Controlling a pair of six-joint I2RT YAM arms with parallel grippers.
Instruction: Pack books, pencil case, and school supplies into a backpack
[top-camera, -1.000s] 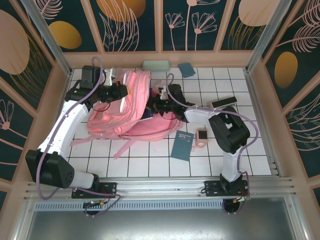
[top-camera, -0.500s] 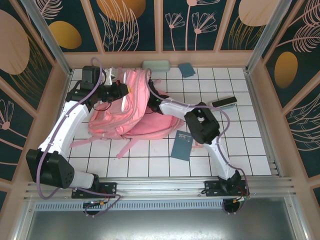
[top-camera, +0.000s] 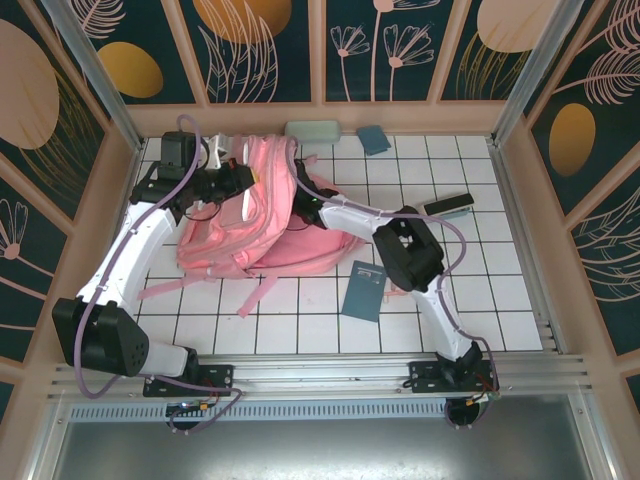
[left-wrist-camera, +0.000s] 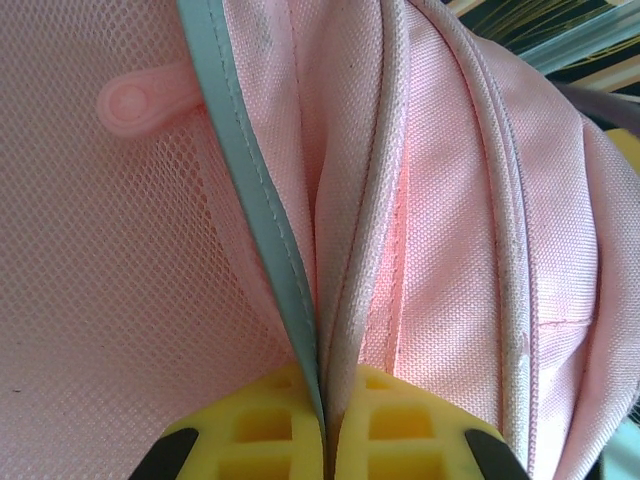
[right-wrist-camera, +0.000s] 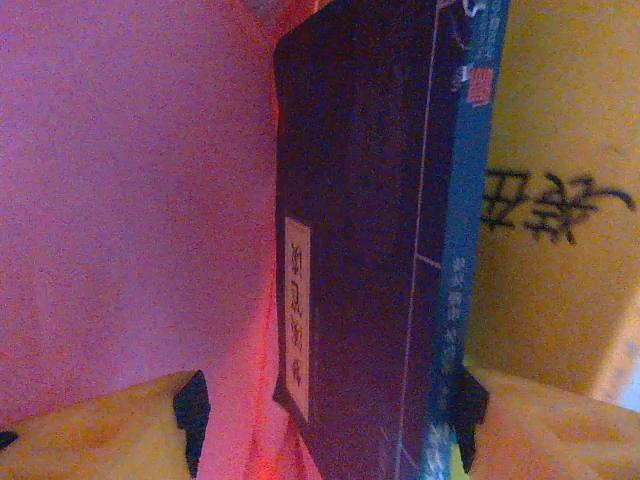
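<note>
book drop-off step: right pincer (right-wrist-camera: 325, 420) sits inside the backpack (top-camera: 250, 215), fingers spread wider than the navy book (right-wrist-camera: 350, 200) between them, so it looks let go, beside the yellow book (right-wrist-camera: 540, 200). left pincer (left-wrist-camera: 325, 440) is pinched shut on the opening seam. next: pull right arm straight out, fabric close on one side. teal book (top-camera: 364, 291) on open tabletop (top-camera: 300, 320), pencil case (top-camera: 312, 131) at far edge.
</note>
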